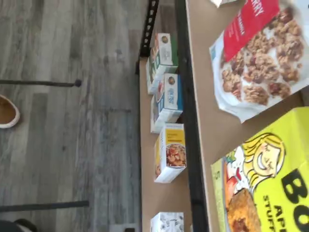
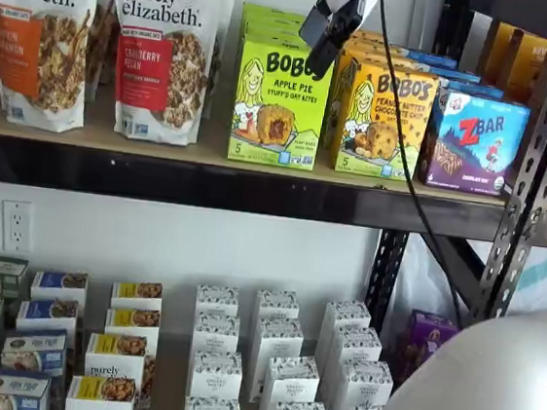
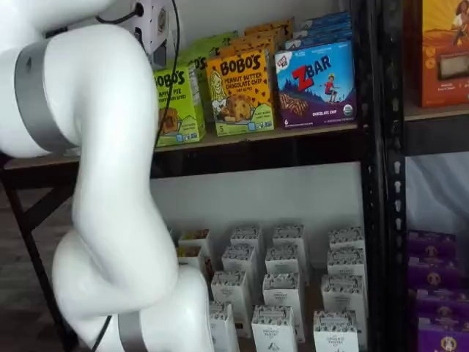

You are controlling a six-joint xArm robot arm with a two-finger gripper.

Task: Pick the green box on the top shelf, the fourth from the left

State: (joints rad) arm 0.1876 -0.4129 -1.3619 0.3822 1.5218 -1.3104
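Lime-green cardboard is what stands out: the green box is parked upright on the top shelf, with a cranberry pecan granola bag just to its left and the yellow-orange peanut butter box just to its right. The hand is seen hanging in front of the box's upper right corner; whether its fingers are apart can't be told.
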